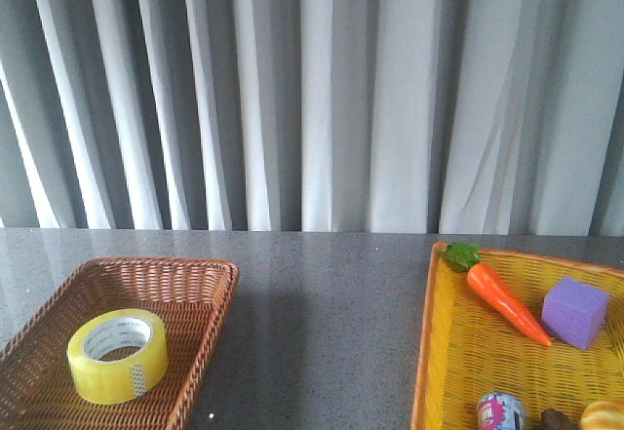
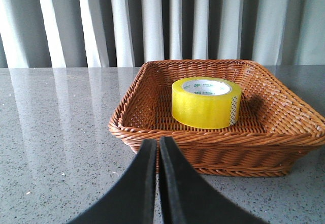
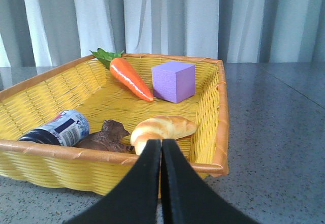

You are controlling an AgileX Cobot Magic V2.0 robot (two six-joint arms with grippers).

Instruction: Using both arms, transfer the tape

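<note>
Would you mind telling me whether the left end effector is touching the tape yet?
Apart. The left wrist view shows the left end effector shut outside the brown basket, whose near rim lies between it and the tape.

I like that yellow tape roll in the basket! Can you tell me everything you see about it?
The tape is a wide roll of see-through yellow tape wound on a white core with small green print. It lies flat, hole facing up, inside the brown wicker basket, resting on its woven floor. Nothing else touches it; the left tool is shut, outside the basket.
</note>
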